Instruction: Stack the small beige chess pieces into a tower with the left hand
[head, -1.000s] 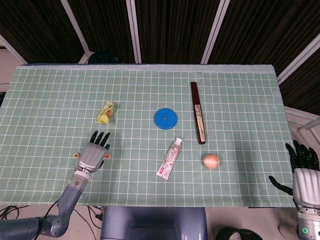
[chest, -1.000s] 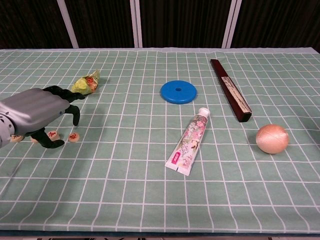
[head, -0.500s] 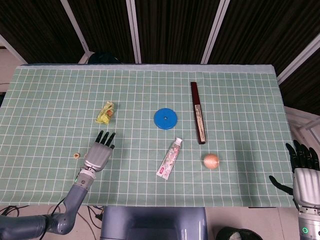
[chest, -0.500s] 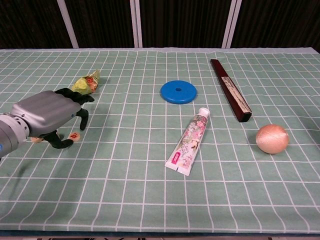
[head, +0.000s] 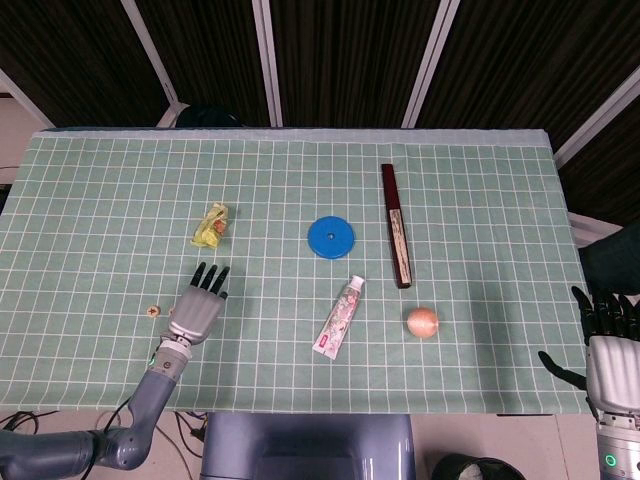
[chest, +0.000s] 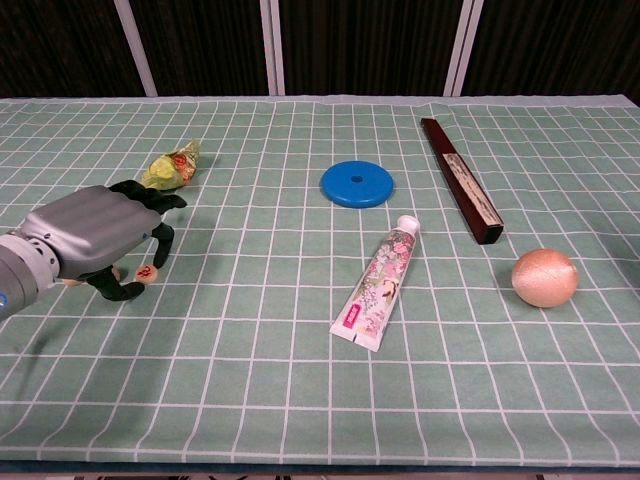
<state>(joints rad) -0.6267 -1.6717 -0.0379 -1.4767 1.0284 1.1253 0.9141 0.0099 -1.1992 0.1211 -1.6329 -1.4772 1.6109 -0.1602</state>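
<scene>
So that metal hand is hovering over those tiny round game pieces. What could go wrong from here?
The left hand arches over a small chess piece with its dark fingertips close by; a clumsy touch could flick it away. Another chess piece lies apart on the hand's outer side, so gathering them may be awkward. The yellow wrapped candy sits just beyond the fingers and could get bumped.

Bright, even overhead light across green grid tablecloth (head: 100, 180) in both views. Shadows soft, short, close under objects. No glare. Dark slatted backdrop (head: 340, 60) at top stays dim. Focus sharp throughout; slight bowing of grid lines near chest view edges.
</scene>
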